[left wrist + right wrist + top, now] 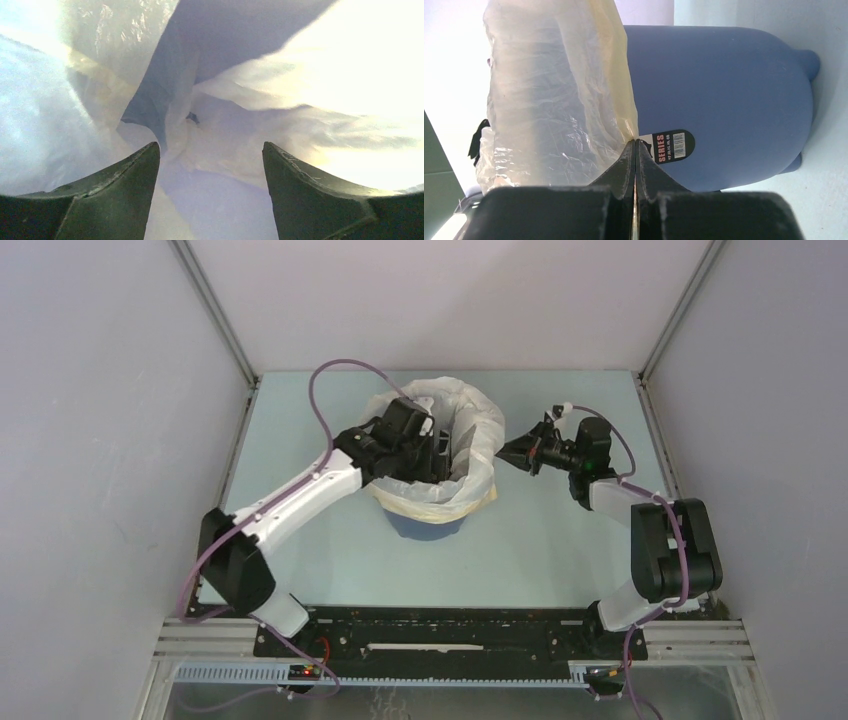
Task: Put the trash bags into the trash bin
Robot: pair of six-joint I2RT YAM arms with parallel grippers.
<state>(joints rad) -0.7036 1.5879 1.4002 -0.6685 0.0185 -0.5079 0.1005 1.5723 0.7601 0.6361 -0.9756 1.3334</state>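
Left fingers [120,195] wide inside trash bag [480,415] in trash bin [724,90]; right fingers [634,150] clamp its yellow rim.

The pale blue-green worktop [300,540] carried one thing directly: the blue trash bin [430,528]. It stood upright on its base around the middle, well apart from all four edges and every corner. The trash bag [470,420] draped over the bin's rim hung clear of the worktop's surface.

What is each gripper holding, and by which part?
The right gripper pinches the bag by its yellow rim. The left gripper, open inside the bag, holds nothing.
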